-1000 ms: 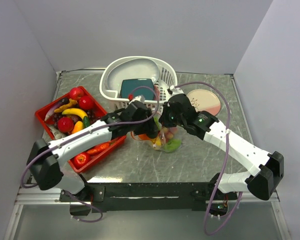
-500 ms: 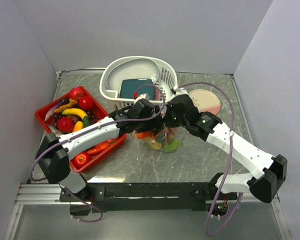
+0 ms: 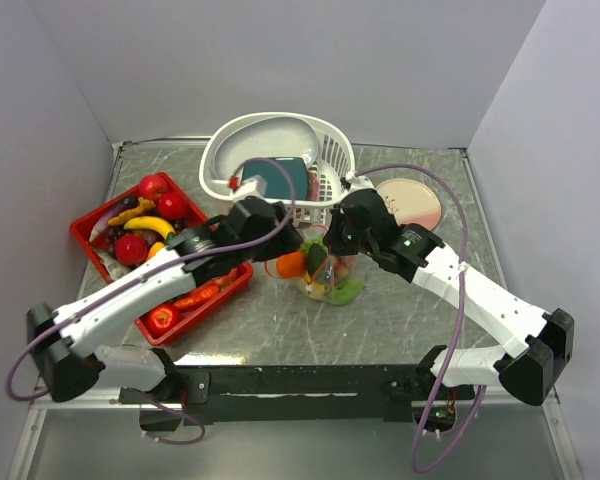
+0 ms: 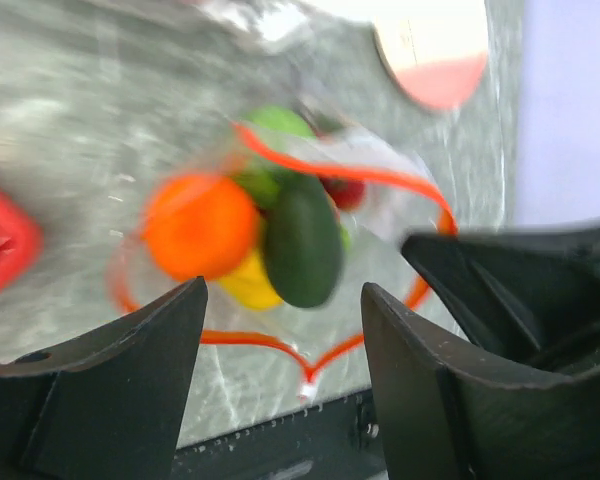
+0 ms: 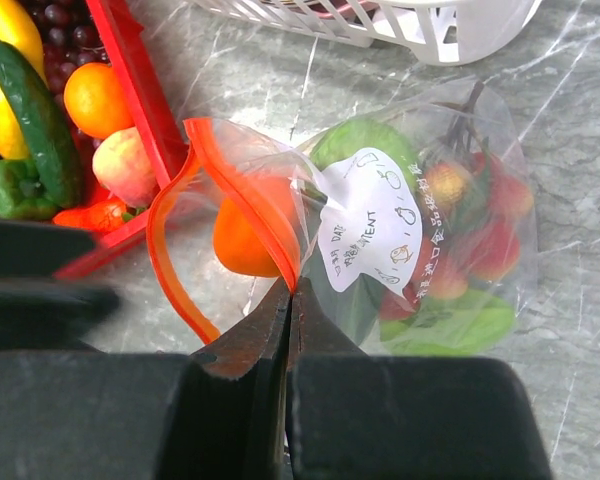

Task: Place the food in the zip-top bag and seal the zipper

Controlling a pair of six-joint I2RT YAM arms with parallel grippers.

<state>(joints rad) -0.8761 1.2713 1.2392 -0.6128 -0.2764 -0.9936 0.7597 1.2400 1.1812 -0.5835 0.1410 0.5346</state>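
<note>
The small, clear, floppy plastic zip-top bag [image 3: 332, 282] lies on the grey marbled table [image 3: 280, 335] between the two arms, just right of the red plastic tray [image 3: 80, 228], with its mouth gaping towards the tray. Its thin orange-red zipper [image 5: 242, 195] curls in an open loop, unsealed. Inside lie a round toy orange [image 4: 200, 225], a dark green piece [image 4: 302, 240] and a yellow lemon [image 4: 248, 285], with red and green bits deeper in that are too blurred to name. The right gripper [image 5: 288, 295] has its fingers pressed together, pinching one lip of the bag at the zipper and holding it up. The left gripper [image 4: 282, 300] hangs over the mouth with its fingers spread and nothing between them. The tray holds more toy food: a yellow banana [image 3: 150, 224], red apples [image 3: 153, 186] and dark red grapes [image 5: 65, 30]. Behind the bag stands a white slotted plastic basket [image 3: 270, 140] with a teal slab [image 3: 280, 178] in it. A round pink-and-white plate [image 3: 410, 205] lies to the right of the basket.
</note>
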